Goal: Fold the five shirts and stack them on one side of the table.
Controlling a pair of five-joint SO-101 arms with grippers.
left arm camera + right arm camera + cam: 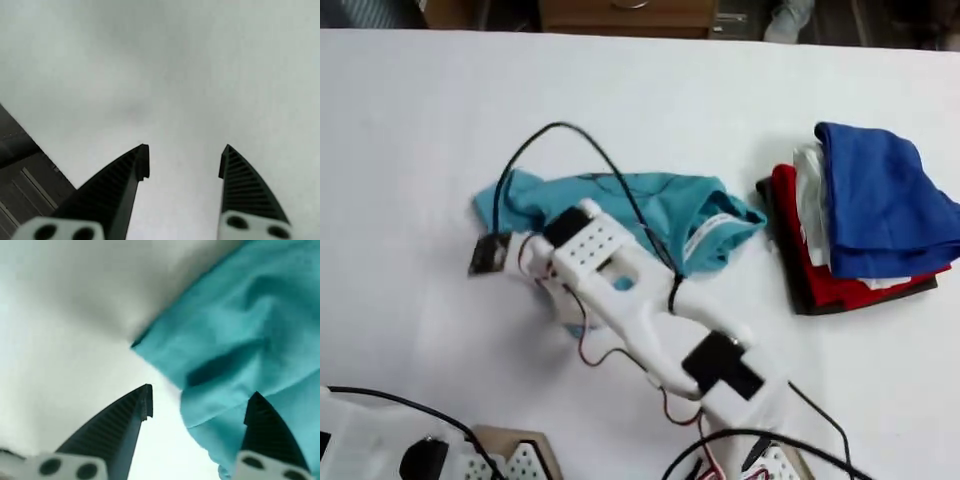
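High view: a teal shirt [670,205] lies rumpled and unfolded at the middle of the white counter [440,120]. Near its right side sits a stack [860,220] of what look like four folded shirts, with blue on top, then white, red and a dark one at the bottom. The right arm [620,280] stretches from the near edge over the shirt's near left part. The left arm [380,440] sits at the near left corner, well apart from the cloth.

Left wrist view: the left claw [185,150] is spread wide over bare counter and grasps nothing.

Right wrist view: the right claw [202,395] is also released. It hangs at the shirt's edge, with one finger over the cloth and the other over bare counter.

The shirt looks light, limp and quick to bunch, and it would likely slide on the smooth counter. A pinch at that exposed corner or hem seems the best hold, since the middle would only gather into a wad.
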